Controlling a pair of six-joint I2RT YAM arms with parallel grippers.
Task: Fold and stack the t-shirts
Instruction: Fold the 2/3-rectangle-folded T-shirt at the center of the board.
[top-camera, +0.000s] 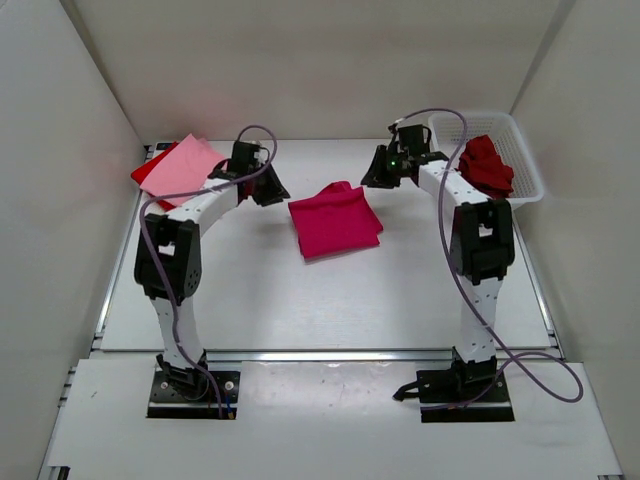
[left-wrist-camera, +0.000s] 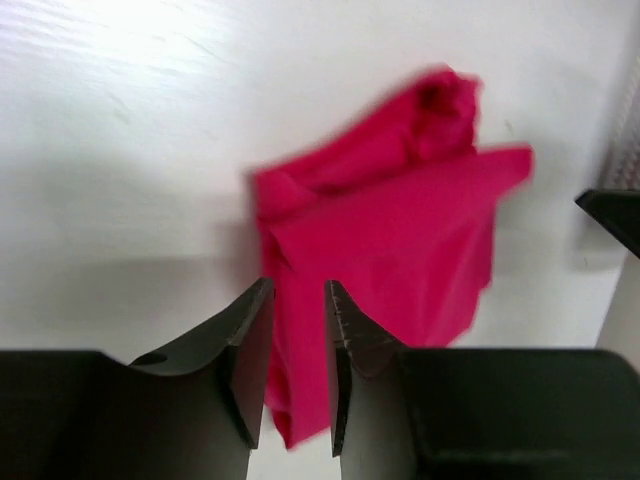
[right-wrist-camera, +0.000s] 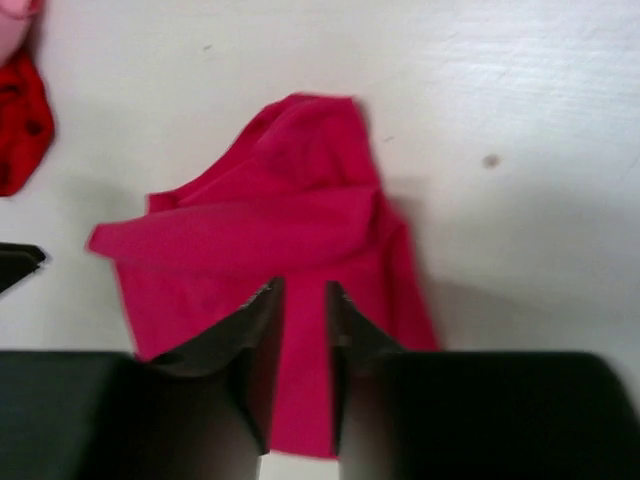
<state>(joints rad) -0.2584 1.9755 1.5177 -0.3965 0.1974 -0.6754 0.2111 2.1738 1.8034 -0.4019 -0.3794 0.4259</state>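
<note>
**Magenta t-shirt lay loosely folded mid-table; both my grippers stood off it, empty.**

Top view: the magenta cloth t-shirt (top-camera: 335, 220) lay on the white table (top-camera: 250, 290) between my left gripper (top-camera: 272, 192) and right gripper (top-camera: 372, 175), touching neither. A light pink cloth t-shirt (top-camera: 192, 160) lay on a bright red cloth t-shirt (top-camera: 145, 174) at far left. A dark red cloth t-shirt (top-camera: 488, 165) sat in the white plastic lattice basket (top-camera: 522, 140).

Left wrist: the left gripper (left-wrist-camera: 298, 290) had its jaws a little apart, pinching nothing. The magenta cloth t-shirt (left-wrist-camera: 400, 240) looked thin, limp and light, so I judged it should be taken by a corner or hem, where the layers bunch.

Right wrist: the right gripper (right-wrist-camera: 303, 290) also had its jaws parted and empty, above the magenta cloth t-shirt (right-wrist-camera: 270, 230). I could read no label, brand or print in any view.
</note>
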